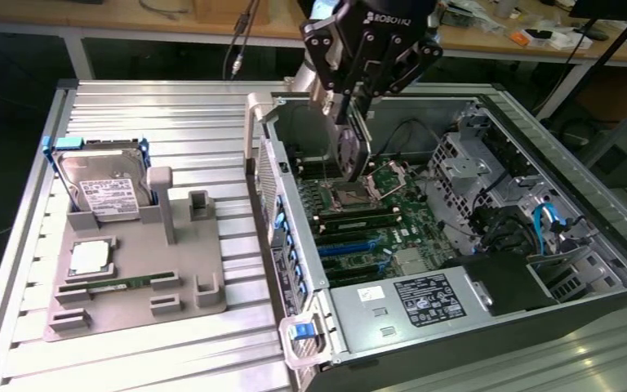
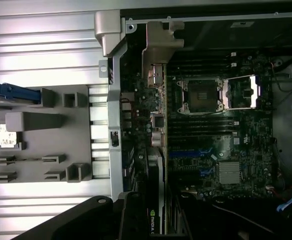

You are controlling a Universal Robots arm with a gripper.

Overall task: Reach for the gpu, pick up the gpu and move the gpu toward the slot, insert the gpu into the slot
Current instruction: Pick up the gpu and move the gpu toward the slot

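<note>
Care is needed: your hand [image 1: 351, 113] is closed on the graphics card [image 1: 353, 155], stiff and light but fragile, so you hold only its edge.

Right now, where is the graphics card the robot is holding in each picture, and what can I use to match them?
Exterior view: the gpu hangs edge-on under the gripper, above the motherboard inside the open case.
Wrist view: the gpu is the dark card with the logo, close to the camera, beside the case wall.
Shared landmark: the square silver CPU socket.
</note>
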